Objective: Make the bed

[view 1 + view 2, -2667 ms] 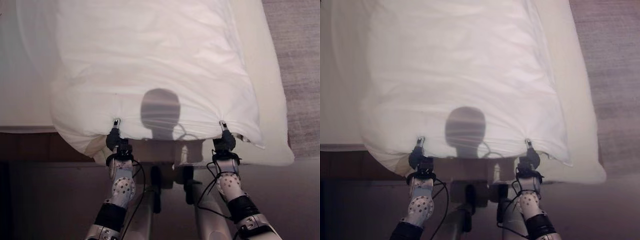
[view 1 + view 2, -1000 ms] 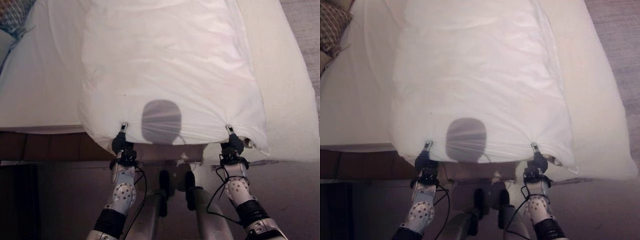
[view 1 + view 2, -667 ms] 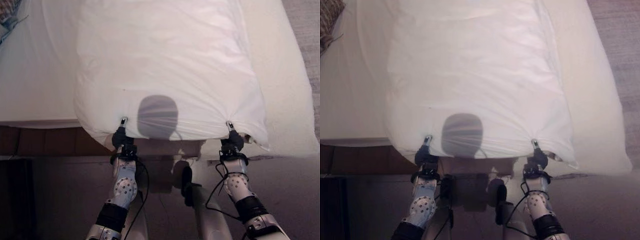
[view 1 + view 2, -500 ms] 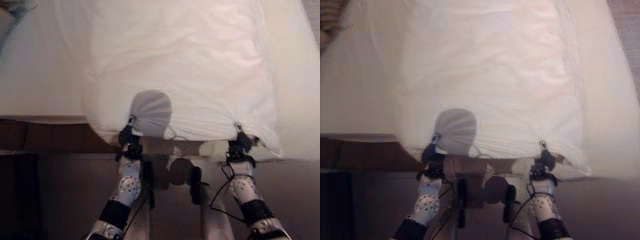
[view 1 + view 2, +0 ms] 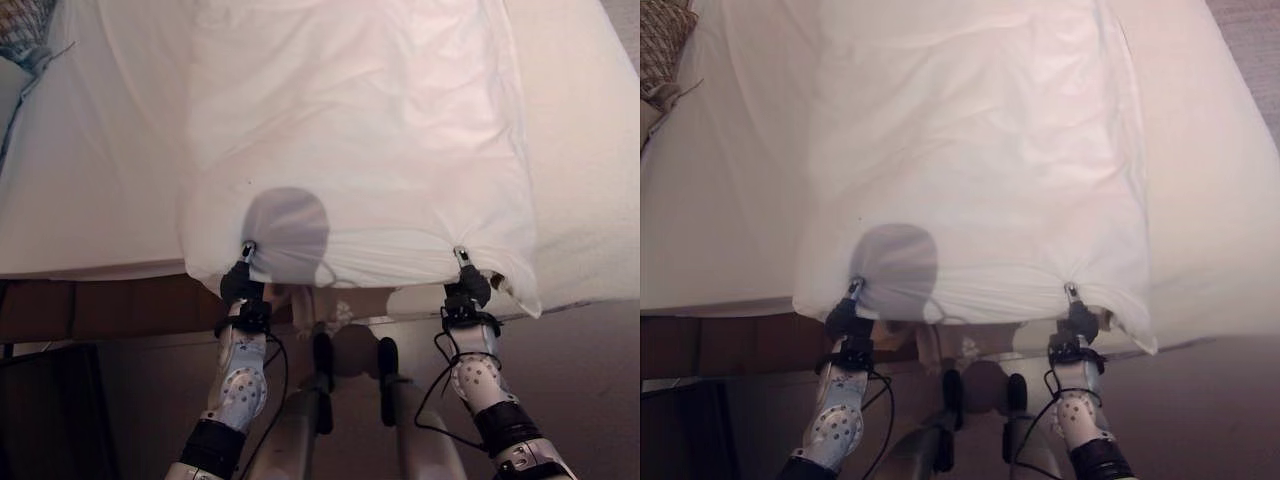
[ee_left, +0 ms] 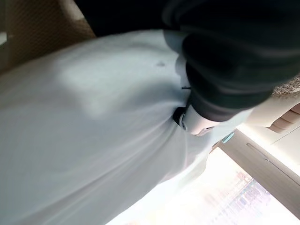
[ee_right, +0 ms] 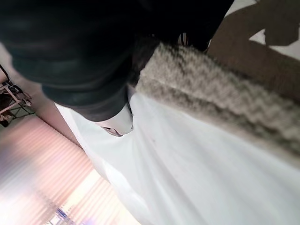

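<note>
A white duvet [image 5: 350,130] lies lengthwise down the middle of the bed, its near edge hanging just over the foot. My left hand [image 5: 240,283] is shut on the edge's left corner, where the cloth bunches into a pucker. My right hand [image 5: 466,291] is shut on the right corner in the same way. Both hands sit level with each other at the bed's foot. The left wrist view has the duvet [image 6: 93,140] pulled taut past the hand [image 6: 225,70]; the right wrist view has it [image 7: 197,173] under the hand [image 7: 84,65].
The white sheet [image 5: 80,190] is bare to the duvet's left, and more of the pale bed top [image 5: 590,190] lies to its right. A patterned cushion [image 5: 662,40] sits at the far left corner. The brown wooden bed frame [image 5: 110,305] runs below the mattress. Grey carpet [image 5: 1252,30] borders the bed's right side.
The views have shifted as the camera moved. Both hands have kept hold of the duvet's near corners, and the duvet now lies flatter and smoother than before.
</note>
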Robot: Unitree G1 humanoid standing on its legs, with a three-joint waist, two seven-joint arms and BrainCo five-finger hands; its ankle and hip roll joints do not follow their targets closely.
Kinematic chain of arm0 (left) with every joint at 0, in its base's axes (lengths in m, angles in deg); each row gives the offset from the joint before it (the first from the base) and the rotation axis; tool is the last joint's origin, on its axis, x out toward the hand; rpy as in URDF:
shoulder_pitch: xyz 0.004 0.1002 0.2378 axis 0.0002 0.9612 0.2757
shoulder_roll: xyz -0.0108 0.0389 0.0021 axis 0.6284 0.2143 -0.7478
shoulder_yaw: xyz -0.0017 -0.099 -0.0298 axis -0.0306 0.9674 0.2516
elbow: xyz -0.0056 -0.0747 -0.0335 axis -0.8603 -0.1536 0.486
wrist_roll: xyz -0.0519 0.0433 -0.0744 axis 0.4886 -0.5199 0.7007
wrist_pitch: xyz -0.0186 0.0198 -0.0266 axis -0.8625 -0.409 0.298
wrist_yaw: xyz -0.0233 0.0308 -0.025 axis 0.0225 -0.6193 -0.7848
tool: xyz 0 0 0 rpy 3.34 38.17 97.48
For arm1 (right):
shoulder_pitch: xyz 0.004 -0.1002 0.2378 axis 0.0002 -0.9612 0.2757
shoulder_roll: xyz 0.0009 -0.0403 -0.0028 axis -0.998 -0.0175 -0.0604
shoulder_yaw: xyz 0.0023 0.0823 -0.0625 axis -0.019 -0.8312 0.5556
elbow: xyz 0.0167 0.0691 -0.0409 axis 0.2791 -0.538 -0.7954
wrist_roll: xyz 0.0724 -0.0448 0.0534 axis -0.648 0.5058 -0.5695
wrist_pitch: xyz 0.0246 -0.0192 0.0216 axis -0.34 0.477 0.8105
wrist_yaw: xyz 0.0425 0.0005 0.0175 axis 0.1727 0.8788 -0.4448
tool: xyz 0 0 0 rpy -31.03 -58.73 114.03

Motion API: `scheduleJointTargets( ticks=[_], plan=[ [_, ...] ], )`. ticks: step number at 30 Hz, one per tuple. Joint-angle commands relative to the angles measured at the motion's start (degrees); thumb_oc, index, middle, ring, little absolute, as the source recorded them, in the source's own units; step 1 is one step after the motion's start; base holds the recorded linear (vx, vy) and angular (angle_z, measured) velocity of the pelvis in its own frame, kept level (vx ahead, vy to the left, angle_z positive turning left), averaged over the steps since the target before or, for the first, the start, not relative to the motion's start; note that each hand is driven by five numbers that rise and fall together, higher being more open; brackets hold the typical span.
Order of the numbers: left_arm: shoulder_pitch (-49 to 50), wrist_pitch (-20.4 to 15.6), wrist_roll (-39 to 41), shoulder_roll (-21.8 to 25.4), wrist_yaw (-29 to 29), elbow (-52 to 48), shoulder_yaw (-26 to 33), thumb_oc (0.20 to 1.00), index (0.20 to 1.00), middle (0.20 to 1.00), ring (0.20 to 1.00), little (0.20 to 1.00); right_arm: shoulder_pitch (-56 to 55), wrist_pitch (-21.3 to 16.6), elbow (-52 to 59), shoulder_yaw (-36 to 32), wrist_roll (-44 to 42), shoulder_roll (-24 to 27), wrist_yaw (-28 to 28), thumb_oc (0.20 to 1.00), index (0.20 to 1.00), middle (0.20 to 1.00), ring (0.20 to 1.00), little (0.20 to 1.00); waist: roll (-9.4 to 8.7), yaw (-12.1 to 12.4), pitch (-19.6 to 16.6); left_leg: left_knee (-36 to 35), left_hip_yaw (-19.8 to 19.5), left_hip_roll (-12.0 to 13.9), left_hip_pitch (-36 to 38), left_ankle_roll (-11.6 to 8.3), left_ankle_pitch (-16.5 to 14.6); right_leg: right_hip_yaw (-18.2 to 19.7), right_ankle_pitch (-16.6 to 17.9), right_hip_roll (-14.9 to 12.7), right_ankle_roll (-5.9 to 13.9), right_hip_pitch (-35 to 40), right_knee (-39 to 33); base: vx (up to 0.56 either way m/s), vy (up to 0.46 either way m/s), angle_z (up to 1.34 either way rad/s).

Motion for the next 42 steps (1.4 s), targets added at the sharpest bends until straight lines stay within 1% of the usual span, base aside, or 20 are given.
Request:
scheduleJointTargets(
  ticks=[1, 5, 9, 10, 11, 12, 13, 15, 16, 17, 18, 19, 22, 24, 26, 27, 28, 29, 37, 42],
  plan=[
    [1.7, -5.34, 0.34, 2.24, 0.62, -4.15, 8.12, 0.2, 0.2, 0.2, 0.2, 0.2, -3.07, -3.62, 1.46, -4.51, 1.72, 4.05, -0.32, 0.2, 0.2, 0.2, 0.2, 0.2, -0.65, 0.59, -2.05, 0.71, -1.28, -2.8, 0.62, -3.67, -0.77, -1.0, 6.87, 3.08, 2.07, 4.66, -10.72, 0.0, -0.169, -0.02],
    [0.56, -5.61, 0.85, 1.41, 0.47, -3.44, 7.65, 0.2, 0.2, 0.2, 0.2, 0.2, -3.89, -4.13, 1.08, -6.11, 2.77, 5.5, 0.58, 0.2, 0.2, 0.2, 0.2, 0.2, -0.08, 0.01, -0.22, 9.39, -0.65, -1.51, -2.61, -7.96, 1.89, -2.61, 5.65, 2.9, 0.57, 5.09, -8.84, -0.04, -0.119, 0.28],
    [0.01, -5.95, 0.61, 0.89, -0.61, -3.33, 8.7, 0.2, 0.2, 0.2, 0.2, 0.2, -3.06, -4.61, 0.06, -6.73, 2.71, 5.31, 1.65, 0.2, 0.2, 0.2, 0.2, 0.2, -0.77, -0.35, -0.62, 11.84, -2.66, -0.54, -3.19, -6.38, -1.11, -2.18, 5.41, 2.38, 0.5, 3.97, -6.8, -0.02, -0.016, 0.23],
    [-0.29, -6.45, -0.31, 0.92, -1.38, -3.91, 9.62, 0.2, 0.2, 0.2, 0.2, 0.2, -2.3, -5.02, 0.01, -7.02, 2.9, 5.12, 2.24, 0.2, 0.2, 0.2, 0.2, 0.2, -1.89, -0.06, -0.41, 12.16, -5.78, 2.64, -3.69, -5.81, -1.63, -1.06, 5.34, 1.36, 0.62, 3.48, -6.2, 0.0, 0.0, 0.0],
    [-0.31, -6.43, -0.35, 0.93, -1.43, -3.95, 9.64, 0.2, 0.2, 0.2, 0.2, 0.2, -2.25, -5.02, 0.01, -7.01, 2.92, 5.09, 2.26, 0.2, 0.2, 0.2, 0.2, 0.2, -1.91, -0.11, -0.57, 12.16, -5.8, 2.62, -3.95, -5.81, -1.52, -1.09, 5.43, 1.34, 0.61, 3.24, -6.21, 0.01, 0.157, -0.01],
    [-0.5, -7.21, -1.76, 1.54, -2.69, -5.08, 10.27, 0.2, 0.2, 0.2, 0.2, 0.2, -1.99, -6.04, -0.04, -7.57, 2.85, 4.32, 3.39, 0.2, 0.2, 0.2, 0.2, 0.2, -2.18, 0.39, -1.32, 1.15, -11.72, 8.25, -0.53, -6.44, 2.77, -0.43, 4.47, 1.25, 1.04, 3.14, -5.54, 0.03, 0.127, -0.1],
    [-0.52, -7.2, -1.78, 1.55, -2.72, -5.09, 10.27, 0.2, 0.2, 0.2, 0.2, 0.2, -1.97, -6.04, -0.04, -7.57, 2.85, 4.31, 3.4, 0.2, 0.2, 0.2, 0.2, 0.2, -2.2, 0.35, -1.41, 0.81, -11.76, 8.24, -0.55, -6.46, 3.09, -0.47, 4.62, 1.23, 1.02, 3.04, -5.65, 0.03, 0.213, -0.23],
    [-1.37, -7.66, -3.32, 2.18, -3.61, -4.9, 9.41, 0.2, 0.2, 0.2, 0.2, 0.2, -2.29, -6.76, 0.13, -7.91, 3.6, 3.97, 4.49, 0.2, 0.2, 0.2, 0.2, 0.2, -1.08, -0.33, -2.17, -4.95, -9.34, 11.55, 1.79, -7.01, 5.0, -1.36, 5.0, -0.19, 1.96, 2.32, -5.21, -0.01, 0.191, -0.26],
    [-1.37, -7.66, -3.37, 2.17, -3.66, -4.91, 9.38, 0.2, 0.2, 0.2, 0.2, 0.2, -2.31, -6.75, 0.15, -7.93, 3.63, 3.96, 4.52, 0.2, 0.2, 0.2, 0.2, 0.2, -1.08, -0.27, -2.1, -5.1, -9.27, 11.57, 1.99, -7.01, 5.01, -1.32, 4.97, -0.17, 1.97, 2.41, -5.19, -0.04, 0.482, -0.14],
    [-3.11, -8.03, -5.16, 3.86, -4.06, -4.77, 7.99, 0.2, 0.2, 0.2, 0.2, 0.2, -1.87, -6.54, 1.1, -8.56, 6.02, 3.64, 6.13, 0.2, 0.2, 0.2, 0.2, 0.2, -1.01, -1.02, -1.65, -2.45, -8.14, 9.19, 0.78, -7.24, 2.36, -1.19, 8.04, -3.98, 4.55, 2.76, -8.05, -0.04, 0.384, -0.08],
    [-3.15, -8.04, -5.19, 3.87, -4.09, -4.76, 7.97, 0.2, 0.2, 0.2, 0.2, 0.2, -1.87, -6.51, 1.17, -8.59, 6.11, 3.61, 6.22, 0.2, 0.2, 0.2, 0.2, 0.2, -1.01, -1.08, -1.62, -2.06, -8.2, 9.09, 0.58, -7.15, 2.17, -1.25, 8.15, -4.08, 4.65, 2.89, -8.28, -0.01, 0.808, 0.19],
    [-3.05, -8.29, -5.91, 4.29, -4.18, -4.94, 8.16, 0.2, 0.2, 0.2, 0.2, 0.2, -1.38, -5.43, 2.08, -7.82, 8.38, 4.08, 6.29, 0.2, 0.2, 0.2, 0.2, 0.2, -0.79, -1.31, -1.18, 4.29, -6.52, 4.91, -0.49, -6.02, -2.37, 0.35, 11.67, -7.91, 6.65, 4.32, -11.0, 0.02, 0.435, 0.37],
    [-2.41, -8.22, -6.08, 4.65, -4.02, -5.15, 8.72, 0.2, 0.2, 0.2, 0.2, 0.2, -1.51, -4.86, 2.45, -7.42, 9.1, 4.4, 6.1, 0.2, 0.2, 0.2, 0.2, 0.2, -0.65, -1.24, -1.45, 5.26, -5.59, 3.87, -1.02, -5.43, -3.02, 1.33, 12.91, -9.13, 6.96, 4.44, -11.98, 0.04, 0.367, 0.39],
    [-0.81, -7.56, -7.88, 5.32, -4.43, -4.1, 9.13, 0.2, 0.2, 0.2, 0.2, 0.2, -2.3, -3.57, 3.31, -7.05, 11.36, 4.82, 5.31, 0.2, 0.2, 0.2, 0.2, 0.2, 0.17, -1.07, -1.82, 6.07, -4.71, 1.28, -0.6, -4.2, -4.42, 2.77, 16.19, -12.01, 6.72, 6.3, -16.16, 0.1, 0.411, 0.28],
    [-0.81, -7.56, -7.88, 5.32, -4.43, -4.1, 9.13, 0.2, 0.2, 0.2, 0.2, 0.2, -2.31, -3.57, 3.31, -7.05, 11.36, 4.82, 5.31, 0.2, 0.2, 0.2, 0.2, 0.2, 0.17, -1.07, -1.84, 6.06, -4.71, 1.28, -0.61, -4.2, -4.42, 2.77, 16.19, -12.01, 6.72, 6.28, -16.16, 0.04, 0.228, -0.05],
    [0.68, -6.84, -9.62, 5.68, -5.87, -3.09, 9.58, 0.2, 0.2, 0.2, 0.2, 0.2, -2.71, -2.9, 3.46, -5.19, 12.36, 4.57, 4.59, 0.2, 0.2, 0.2, 0.2, 0.2, -0.23, -0.93, -1.62, 4.04, -4.61, 0.61, 0.82, -3.66, -3.5, 2.78, 12.8, -6.98, 5.4, 3.96, -10.97, -0.01, 0.228, -0.21],
    [1.01, -6.37, -9.79, 5.61, -6.34, -3.2, 10.07, 0.2, 0.2, 0.2, 0.2, 0.2, -3.13, -2.51, 3.21, -4.93, 12.8, 4.22, 4.59, 0.2, 0.2, 0.2, 0.2, 0.2, -0.63, -0.45, -1.72, 3.56, -3.99, 0.53, 0.97, -3.85, -3.33, 0.31, 12.14, -6.65, 5.19, 4.09, -11.6, -0.02, 0.228, -0.21],
    [1.5, -5.79, -10.39, 5.28, -6.83, -3.1, 9.83, 0.2, 0.2, 0.2, 0.2, 0.2, -3.58, -1.98, 2.84, -4.68, 13.87, 4.78, 4.84, 0.2, 0.2, 0.2, 0.2, 0.2, -0.45, -0.88, -1.68, 2.49, -4.66, 0.04, 1.15, -3.88, -2.9, 1.79, 11.53, -6.11, 5.07, 3.68, -11.27, -0.02, 0.022, -0.04],
    [5.09, -4.3, -10.04, 3.82, -8.5, -1.54, 10.06, 0.2, 0.2, 0.2, 0.2, 0.2, -6.07, 0.17, -3.13, -4.08, 15.17, 3.84, 4.79, 0.2, 0.2, 0.2, 0.2, 0.2, -1.25, 0.12, -0.93, 3.47, -3.98, 0.78, -0.17, -3.72, -2.42, -0.22, 11.42, -6.42, 5.57, 3.42, -10.69, -0.04, -0.054, -0.02],
    [7.4, -2.09, -10.78, 2.95, -8.69, 7.14, 9.95, 0.2, 0.2, 0.2, 0.2, 0.2, -7.72, 2.74, -13.39, -3.61, 16.86, 3.16, 4.74, 0.2, 0.2, 0.2, 0.2, 0.2, -1.45, -0.08, -1.04, 1.9, -4.32, 1.37, -0.22, -4.12, -1.15, -1.67, 11.39, -6.32, 5.77, 3.76, -11.82, -0.01, -0.052, 0.02]
  ],
)
